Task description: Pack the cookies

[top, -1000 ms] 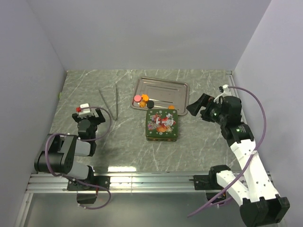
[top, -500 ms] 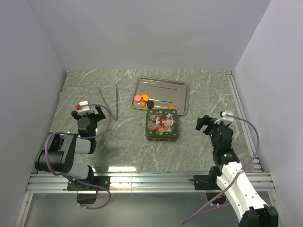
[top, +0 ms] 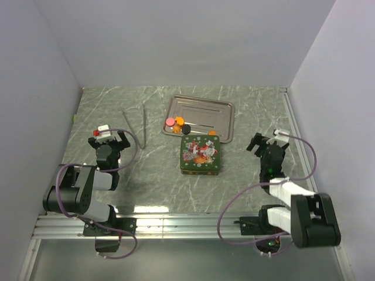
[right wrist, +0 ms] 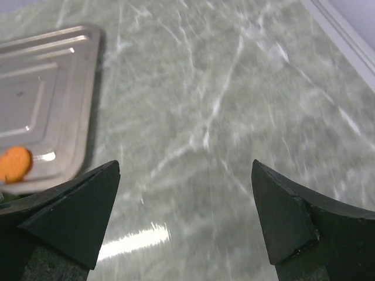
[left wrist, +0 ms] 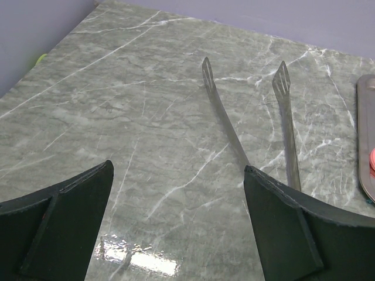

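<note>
Several small cookies [top: 176, 123], orange, pink-red and black, lie at the near left corner of a steel tray [top: 199, 108]; one orange cookie [top: 212, 133] lies at its near edge and shows in the right wrist view [right wrist: 14, 164]. A green Christmas tin [top: 201, 154] with its lid on stands just in front of the tray. My left gripper [top: 109, 139] is open and empty at the left, low over the table. My right gripper [top: 265, 142] is open and empty at the right of the tin.
Metal tongs [top: 138, 122] lie on the marble table left of the tray, also in the left wrist view [left wrist: 246, 111]. The tray's edge shows at the right of the left wrist view [left wrist: 364, 140]. Walls close in the left, back and right.
My right arm has drawn back from beside the tray and folded down to the table's right side. The left gripper shifted slightly. The cookies, tin and tongs have not moved.
</note>
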You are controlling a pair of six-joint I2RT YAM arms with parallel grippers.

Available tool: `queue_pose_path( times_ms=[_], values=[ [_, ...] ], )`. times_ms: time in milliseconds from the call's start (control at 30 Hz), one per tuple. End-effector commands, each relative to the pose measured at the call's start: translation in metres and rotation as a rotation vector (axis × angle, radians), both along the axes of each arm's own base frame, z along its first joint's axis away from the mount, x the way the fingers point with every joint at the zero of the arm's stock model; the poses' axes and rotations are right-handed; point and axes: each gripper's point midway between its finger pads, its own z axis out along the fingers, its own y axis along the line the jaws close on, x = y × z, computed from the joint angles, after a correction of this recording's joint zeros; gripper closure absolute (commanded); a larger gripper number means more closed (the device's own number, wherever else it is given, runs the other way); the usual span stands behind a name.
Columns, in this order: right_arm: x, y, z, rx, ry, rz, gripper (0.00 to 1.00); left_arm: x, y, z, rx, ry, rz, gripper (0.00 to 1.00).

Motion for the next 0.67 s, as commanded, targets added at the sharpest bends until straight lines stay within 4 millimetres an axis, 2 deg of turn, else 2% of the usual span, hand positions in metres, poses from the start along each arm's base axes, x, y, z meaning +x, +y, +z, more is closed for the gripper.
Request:
queue_pose_path(
  times_ms=[0,33,67,100,167,300,633],
  values=[
    [0.04,0.005,0.055,-0.039,-0.176,0.057,0.0,0.008,0.001,0.019,-0.018,-0.067,0.006,0.01],
    [0.041,0.009,0.06,-0.052,-0.227,0.083,0.0,0.008,0.001,0.019,-0.018,-0.067,0.006,0.01],
    [0.042,0.01,0.051,-0.06,-0.213,0.1,0.0,0.008,0.0,0.02,-0.019,-0.069,0.004,0.0],
    [0.042,0.019,0.049,-0.087,-0.213,0.167,0.0,0.008,0.001,0.019,-0.018,-0.066,0.006,0.01],
    [0.039,0.027,0.052,-0.103,-0.257,0.213,0.0,0.007,0.001,0.018,-0.019,-0.063,0.006,0.01],
    [0.04,0.026,0.047,-0.098,-0.228,0.213,0.0,0.008,0.001,0.018,-0.017,-0.064,0.007,0.01],
    [0.04,0.026,0.049,-0.103,-0.235,0.21,0.0,0.007,0.001,0.018,-0.017,-0.064,0.006,0.01]
  ],
)
